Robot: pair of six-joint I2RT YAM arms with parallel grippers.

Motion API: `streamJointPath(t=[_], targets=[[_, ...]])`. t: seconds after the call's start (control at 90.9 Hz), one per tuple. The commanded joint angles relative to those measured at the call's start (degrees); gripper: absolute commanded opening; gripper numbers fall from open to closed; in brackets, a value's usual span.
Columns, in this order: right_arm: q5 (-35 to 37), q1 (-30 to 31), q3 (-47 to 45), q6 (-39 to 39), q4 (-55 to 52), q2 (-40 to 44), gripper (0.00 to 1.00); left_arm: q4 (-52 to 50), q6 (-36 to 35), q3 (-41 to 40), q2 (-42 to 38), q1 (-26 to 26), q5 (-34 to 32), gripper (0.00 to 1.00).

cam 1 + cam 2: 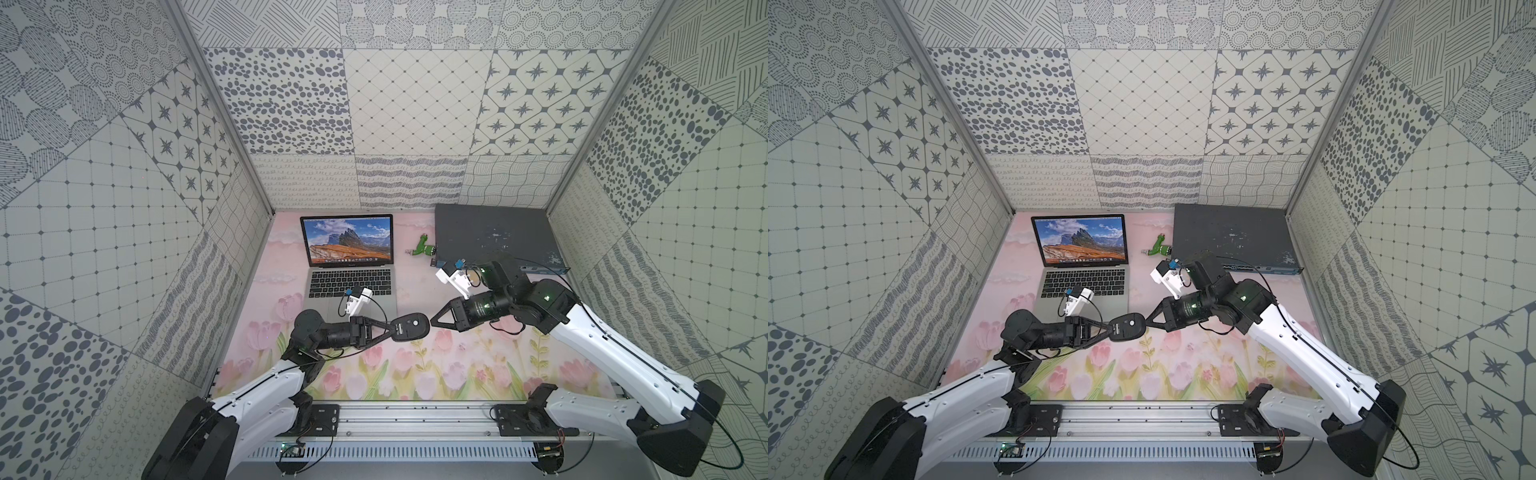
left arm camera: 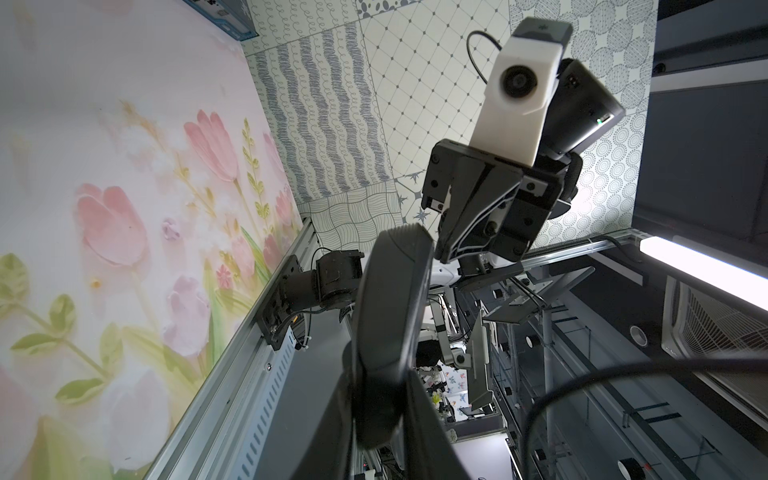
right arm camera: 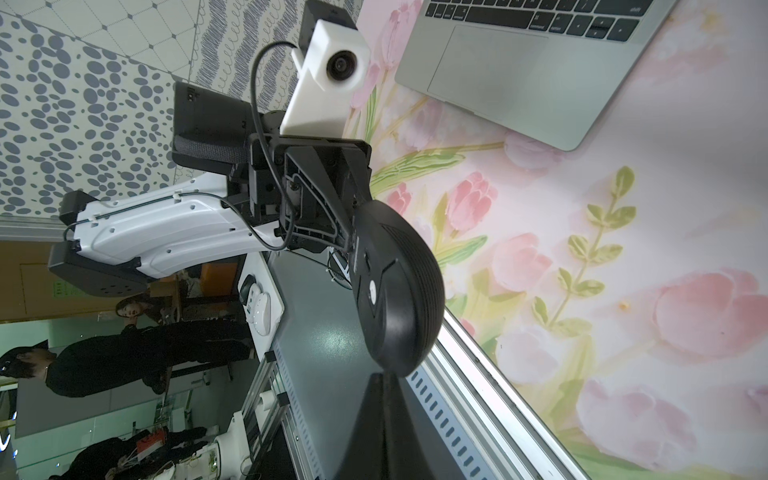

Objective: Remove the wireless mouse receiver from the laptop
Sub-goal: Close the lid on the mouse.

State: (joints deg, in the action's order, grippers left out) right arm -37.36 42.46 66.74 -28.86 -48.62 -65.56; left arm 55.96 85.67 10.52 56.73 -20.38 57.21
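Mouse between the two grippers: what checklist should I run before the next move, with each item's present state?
1. Grip: left gripper is clamped on the mouse: ok.
2. Closure: right gripper is shut, tips at the mouse's free end: ok.
3. Payload: wireless mouse receiver pinched in the right gripper: cannot tell, no nub shows.
4. Removal: wireless mouse receiver out of the laptop: cannot tell, its ports are not visible.
5. Stability: laptop open and flat on the mat: ok.
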Motion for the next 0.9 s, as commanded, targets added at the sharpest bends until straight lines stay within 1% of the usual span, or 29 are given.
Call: streamJointPath(t=[0.0,0.891], targets=[[-0.4,0.7,1.5,1.2,1.6,-0.9,0.02,3.8,-0.4,0.6,-0.1,0.1,1.0,0.02],[0.4,2.7,-0.7,-0.2,4.7,-3.5,0.02,5.2,0.2,0.5,-0.1,0.0,1.1,0.02]])
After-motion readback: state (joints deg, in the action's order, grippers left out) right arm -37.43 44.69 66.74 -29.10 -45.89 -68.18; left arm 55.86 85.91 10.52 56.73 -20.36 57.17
